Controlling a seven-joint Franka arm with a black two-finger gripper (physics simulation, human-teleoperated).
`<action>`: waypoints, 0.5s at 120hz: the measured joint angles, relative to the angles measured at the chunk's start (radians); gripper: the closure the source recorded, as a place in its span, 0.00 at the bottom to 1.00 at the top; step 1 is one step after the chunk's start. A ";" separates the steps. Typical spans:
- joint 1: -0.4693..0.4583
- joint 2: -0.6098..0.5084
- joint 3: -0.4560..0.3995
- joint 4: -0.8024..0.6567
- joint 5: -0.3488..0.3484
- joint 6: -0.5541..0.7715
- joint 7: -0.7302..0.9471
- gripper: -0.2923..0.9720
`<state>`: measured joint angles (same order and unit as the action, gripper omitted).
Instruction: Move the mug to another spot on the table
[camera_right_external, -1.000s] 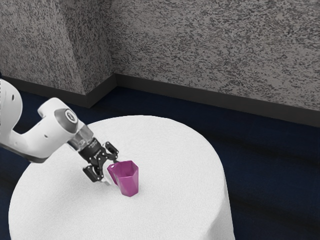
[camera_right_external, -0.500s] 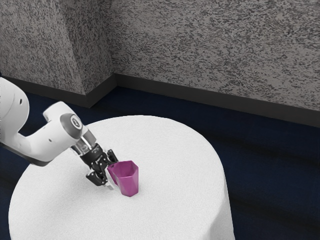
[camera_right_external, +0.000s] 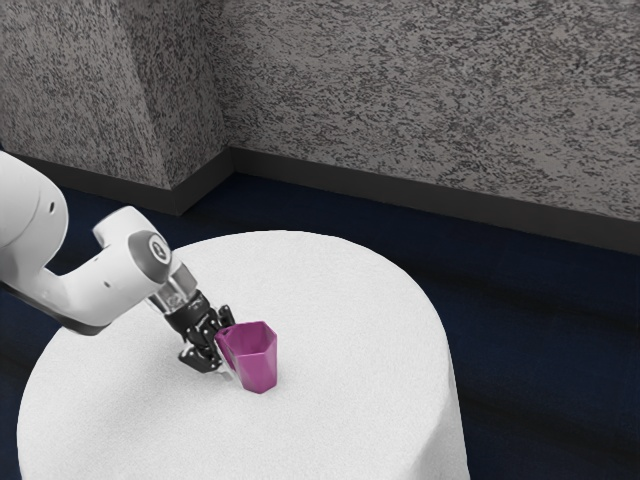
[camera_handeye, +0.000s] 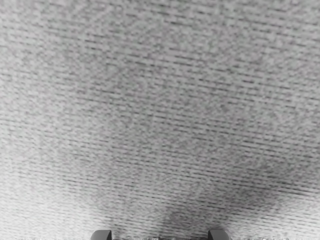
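Note:
A magenta faceted mug (camera_right_external: 252, 356) stands upright on the round white-clothed table (camera_right_external: 340, 300), near its middle. My black gripper (camera_right_external: 221, 356) is low over the cloth, right against the mug's side on the exterior view's left. In the wrist view two fingertips (camera_handeye: 101, 235) stand apart with only white tablecloth (camera_handeye: 160, 100) between them, so the gripper is open. Whether a finger touches the mug I cannot tell; the mug hides part of the hand.
The table drops off all round to a dark blue floor (camera_right_external: 540, 330). Speckled grey walls (camera_right_external: 430, 90) stand behind. The white arm (camera_right_external: 90, 285) comes in from the exterior view's left. Bare cloth lies to the mug's right and behind it.
My hand has turned about its wrist and settled lower and closer against the mug's left side; the arm's elbow shifted slightly. The mug has stayed in place.

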<state>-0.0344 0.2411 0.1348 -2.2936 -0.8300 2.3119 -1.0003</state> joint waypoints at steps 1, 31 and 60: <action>0.000 0.000 0.000 0.000 0.000 0.000 0.000 0.64; 0.001 -0.011 -0.001 -0.001 -0.021 0.001 -0.001 0.74; 0.006 -0.063 -0.003 -0.009 -0.056 -0.002 -0.007 0.78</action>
<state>-0.0280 0.1784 0.1320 -2.3031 -0.8861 2.3101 -1.0073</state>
